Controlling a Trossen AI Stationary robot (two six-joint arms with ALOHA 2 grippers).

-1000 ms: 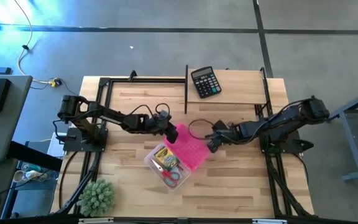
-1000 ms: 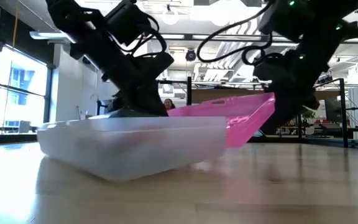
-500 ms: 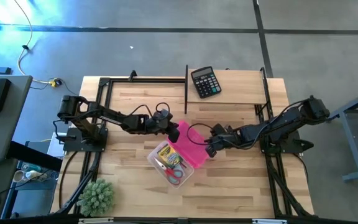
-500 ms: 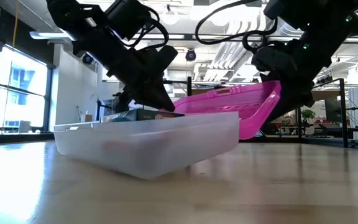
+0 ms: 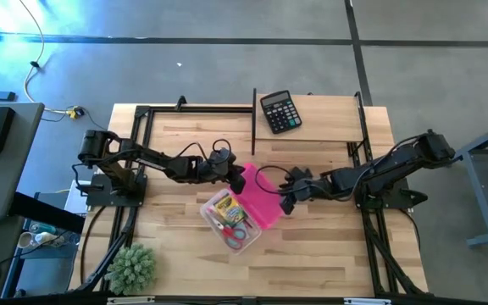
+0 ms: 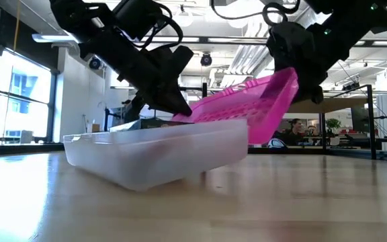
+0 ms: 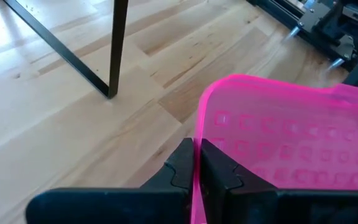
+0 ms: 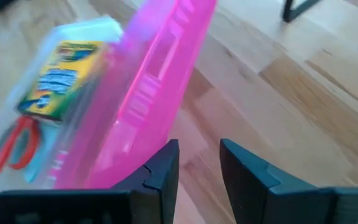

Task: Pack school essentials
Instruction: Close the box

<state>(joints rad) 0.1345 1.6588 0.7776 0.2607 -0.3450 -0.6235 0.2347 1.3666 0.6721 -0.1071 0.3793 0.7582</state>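
A clear plastic box (image 5: 230, 224) sits on the table's middle and holds the yellow-green crayon box (image 5: 224, 207) and the red-handled scissors (image 5: 237, 237). Its pink lid (image 5: 259, 202) stands tilted over the box's right side, with the low edge at the box and the other edge raised (image 6: 284, 81). My left gripper (image 5: 231, 175) is shut on the lid's far-left edge. My right gripper (image 5: 286, 202) is open at the lid's raised right edge. The pencils, the pen and the tiny green piece do not show. My left gripper pinches the pink lid's thin edge (image 7: 196, 140) between its two fingers, coming level from the table's left and slanting down. The lid is tilted, its lower side at the box. My right gripper has the outer side of one finger (image 8: 161, 163) beside the lid's raised edge (image 8: 132, 155), coming from the table's right. I cannot tell whether it touches the lid.
A black calculator (image 5: 280, 111) lies at the far edge and a fuzzy green plant ball (image 5: 131, 268) at the near left corner. A black metal frame (image 5: 253, 119) stands on the far half of the table. Bare wood lies near the front right.
The pink lid has tipped up more steeply. Its right edge has risen and swung toward the box, while its left edge has stayed in my left gripper. My right gripper has gone up and a little toward the table's left with that edge.
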